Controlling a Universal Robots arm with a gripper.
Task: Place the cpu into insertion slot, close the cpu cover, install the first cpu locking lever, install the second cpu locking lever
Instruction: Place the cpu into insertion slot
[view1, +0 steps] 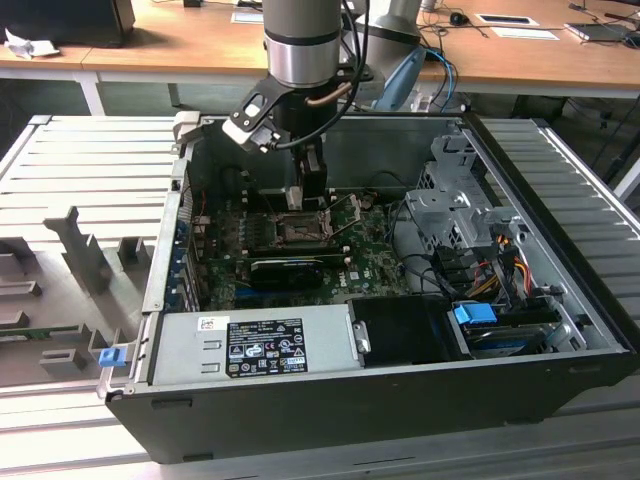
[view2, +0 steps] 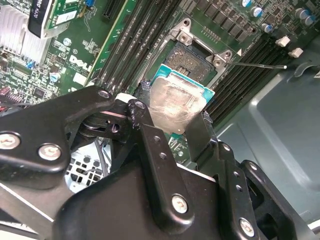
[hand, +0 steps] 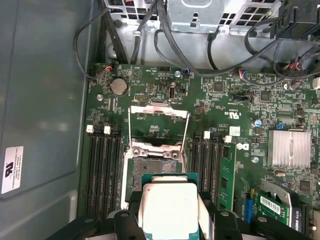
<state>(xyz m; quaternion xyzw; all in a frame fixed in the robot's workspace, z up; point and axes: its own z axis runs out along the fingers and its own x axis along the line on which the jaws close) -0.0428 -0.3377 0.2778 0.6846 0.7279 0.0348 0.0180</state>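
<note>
In the exterior view your arm (view1: 300, 45) reaches down into the open case (view1: 350, 415), and the gripper (view1: 308, 190) hangs just above the slot (view1: 298, 228), near the middle of the board (view1: 372, 262) and close to the case's back wall. In the second wrist view the gripper (view2: 172, 120) is clamped on the cpu (view2: 177, 100): a black finger (view2: 200, 132) presses on each of two opposite edges, silver face towards the camera. The chip sits tilted and clear of the slot (view2: 192, 57), whose dark pin field lies bare beyond it; one lever (view2: 260, 65) sticks out loose over the memory sockets. In the first wrist view the cpu (hand: 170, 207) is held between the fingers just short of the slot (hand: 152, 162), the cover (hand: 160, 111) is swung open on the slot's far side, and a thin lever (hand: 129, 132) stands unlatched along each flank. So you're on the first step, as I judge it: the chip is gripped and brought near but not seated, the cover is not shut, and neither lever is installed.
</note>
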